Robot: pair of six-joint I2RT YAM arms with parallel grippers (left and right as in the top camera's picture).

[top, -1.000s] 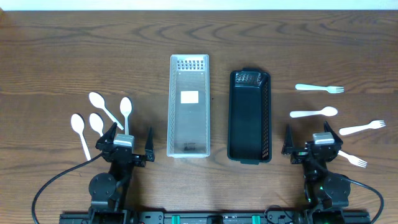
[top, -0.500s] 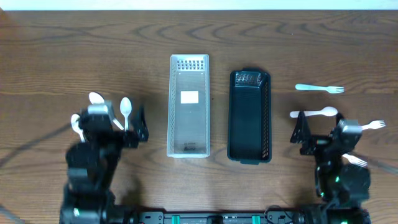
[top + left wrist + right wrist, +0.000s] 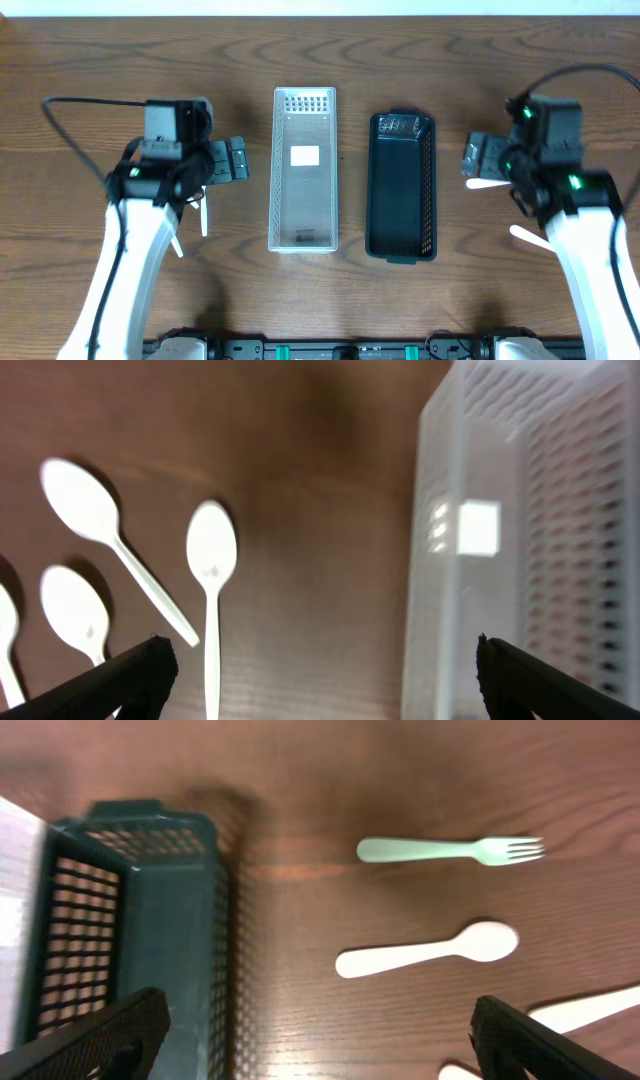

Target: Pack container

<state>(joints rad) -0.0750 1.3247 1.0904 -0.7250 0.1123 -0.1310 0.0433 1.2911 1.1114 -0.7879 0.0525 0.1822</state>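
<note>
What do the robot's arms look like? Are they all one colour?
No. The left arm and right arm are long white tubes with blocky black joints. The left gripper and right gripper are black, with two fingers each. A thin black cable loops from each arm, and tiny green lights glow on the right one.

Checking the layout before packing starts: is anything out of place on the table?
One white spoon lies right of the dark basket, beside a fork, while the other spoons lie left of the white basket. Nothing looks spilled or damaged.
</note>
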